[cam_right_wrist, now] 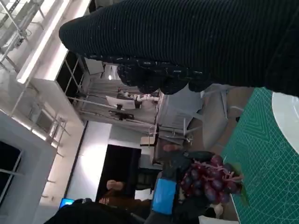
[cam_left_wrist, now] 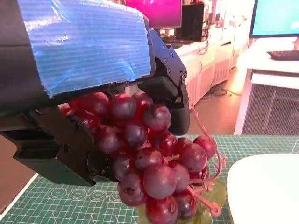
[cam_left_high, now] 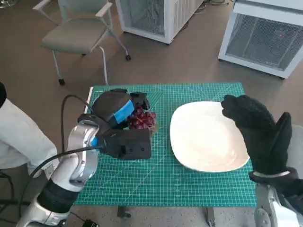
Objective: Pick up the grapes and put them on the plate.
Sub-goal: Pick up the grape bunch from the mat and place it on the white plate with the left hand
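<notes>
The left robot hand [cam_left_high: 118,113] grips the grapes [cam_left_high: 142,119], lifted well above the counter [cam_left_high: 156,189]. The right robot hand [cam_left_high: 258,135] hovers spread by the plate's [cam_left_high: 203,142] right edge, holding nothing. The carry is under way; next the grapes likely need moving across to the plate beside them.

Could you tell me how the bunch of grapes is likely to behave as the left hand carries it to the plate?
The grapes hang from thin pinkish stems, so the bunch will probably sag and swing under the left hand. The glossy, round berries look slippery. One could perhaps roll away if it detached.
</notes>
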You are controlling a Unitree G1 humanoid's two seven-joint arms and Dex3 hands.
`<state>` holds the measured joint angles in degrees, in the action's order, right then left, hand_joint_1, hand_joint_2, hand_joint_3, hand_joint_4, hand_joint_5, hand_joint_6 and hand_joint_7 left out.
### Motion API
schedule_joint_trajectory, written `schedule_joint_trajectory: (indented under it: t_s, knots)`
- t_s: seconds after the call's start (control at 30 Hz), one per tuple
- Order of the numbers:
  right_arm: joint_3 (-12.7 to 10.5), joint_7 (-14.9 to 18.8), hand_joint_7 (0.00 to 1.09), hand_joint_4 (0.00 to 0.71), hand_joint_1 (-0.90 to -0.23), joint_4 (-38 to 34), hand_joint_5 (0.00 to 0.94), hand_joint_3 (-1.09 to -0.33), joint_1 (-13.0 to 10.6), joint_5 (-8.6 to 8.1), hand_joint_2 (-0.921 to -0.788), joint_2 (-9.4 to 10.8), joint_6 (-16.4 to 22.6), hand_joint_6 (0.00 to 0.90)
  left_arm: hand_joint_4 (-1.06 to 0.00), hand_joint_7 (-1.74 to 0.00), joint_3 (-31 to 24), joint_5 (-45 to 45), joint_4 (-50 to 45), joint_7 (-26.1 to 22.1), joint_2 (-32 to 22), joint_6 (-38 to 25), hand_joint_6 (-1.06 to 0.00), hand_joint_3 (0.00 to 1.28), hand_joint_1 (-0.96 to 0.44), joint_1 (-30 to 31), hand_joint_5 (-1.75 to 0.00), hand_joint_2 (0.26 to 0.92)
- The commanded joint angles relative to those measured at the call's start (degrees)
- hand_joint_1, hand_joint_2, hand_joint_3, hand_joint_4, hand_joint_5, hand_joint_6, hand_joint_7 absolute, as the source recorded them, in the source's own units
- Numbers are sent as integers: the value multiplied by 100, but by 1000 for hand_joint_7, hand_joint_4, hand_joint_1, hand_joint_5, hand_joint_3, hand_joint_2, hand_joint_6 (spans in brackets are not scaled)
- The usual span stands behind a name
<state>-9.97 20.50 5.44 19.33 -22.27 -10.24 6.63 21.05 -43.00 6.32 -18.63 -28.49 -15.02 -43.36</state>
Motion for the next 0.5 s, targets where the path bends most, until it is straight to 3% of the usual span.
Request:
schedule_joint_trajectory:
  t_s: [0.03,0.43,0.5]
  knots:
    - [15,-18,1065,363,-305,-86,925,-623,-65,21,-921,27,-29,239,-732,-896,-58,-27,-113,-45,93,-60,-731,38,2,-27,-1276,910]
    - [-20,-49,1062,366,-310,37,922,-618,-121,-1,-921,6,-73,242,-695,-865,261,-154,10,-282,660,-121,-755,31,2,-657,-1320,918]
    - [-31,-62,1061,366,-311,85,921,-617,-153,-2,-921,1,-85,242,-669,-923,361,-213,51,-323,803,-72,-731,47,2,-879,-1318,919]
